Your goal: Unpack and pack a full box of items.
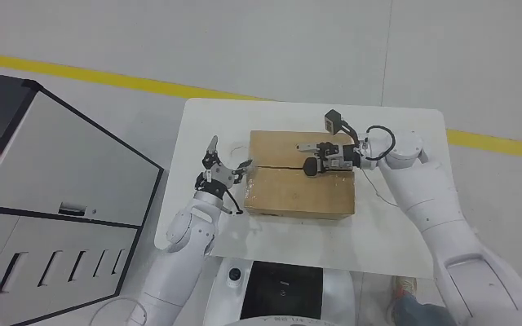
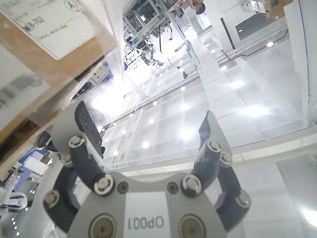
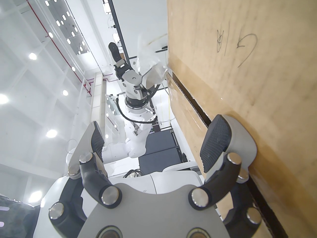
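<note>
On the white desk [image 1: 204,122], which stands on a pale grey floor crossed by a yellow line [image 1: 81,73], sits one cardboard box [image 1: 285,175]. To the left of the desk is a grey unit with dark edges [image 1: 65,163]. The wrist views look past the box into a bright hall with rows of ceiling lights.

I count one box and my two tools. The box lies near the middle of the desk with its top flaps closed, and a dark seam [image 1: 277,165] runs along the middle of the top. What it holds is hidden from me. Its side carries two white labels [image 2: 37,13], and the top has some pencil marks [image 3: 235,43].

My left tool [image 1: 228,159] is at the left end of the box, released, with its fingers spread wide. One finger [image 2: 85,120] is just beside the box's edge. A bit of clear film [image 3: 148,48] shows at that end of the seam. I cannot tell whether the finger touches it.

My right tool [image 1: 308,157] is over the top of the box by the seam, also released and grasping nothing. The back of one finger [image 3: 223,144] lies against the cardboard.
</note>
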Controlling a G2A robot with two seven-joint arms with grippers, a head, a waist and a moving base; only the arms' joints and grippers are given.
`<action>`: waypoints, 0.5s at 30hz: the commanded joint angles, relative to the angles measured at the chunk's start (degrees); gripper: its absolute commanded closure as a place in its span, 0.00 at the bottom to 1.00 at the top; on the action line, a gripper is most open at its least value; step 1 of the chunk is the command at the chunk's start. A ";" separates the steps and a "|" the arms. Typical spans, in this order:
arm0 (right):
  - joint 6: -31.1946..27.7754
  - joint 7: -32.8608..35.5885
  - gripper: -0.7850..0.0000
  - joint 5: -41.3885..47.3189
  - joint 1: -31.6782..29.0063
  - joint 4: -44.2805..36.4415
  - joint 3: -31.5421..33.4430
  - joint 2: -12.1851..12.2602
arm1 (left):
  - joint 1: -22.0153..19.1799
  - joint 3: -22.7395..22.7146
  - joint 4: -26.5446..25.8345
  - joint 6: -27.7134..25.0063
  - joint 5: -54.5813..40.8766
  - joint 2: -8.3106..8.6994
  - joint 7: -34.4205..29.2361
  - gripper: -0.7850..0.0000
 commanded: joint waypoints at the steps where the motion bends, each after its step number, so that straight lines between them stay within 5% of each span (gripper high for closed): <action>1: -0.29 -0.07 0.00 0.16 0.07 0.14 -0.05 -0.01 | 0.02 0.87 -0.55 -0.15 0.91 -0.07 -0.12 0.00; 8: -0.98 -0.28 0.00 0.90 0.25 0.47 -0.52 -0.15 | -0.32 3.55 -0.95 -0.85 4.80 -0.29 0.22 0.00; 15: -1.33 -1.33 0.00 1.14 0.51 0.62 -1.04 -0.32 | 0.36 0.35 -2.00 -2.56 10.64 0.20 2.20 0.00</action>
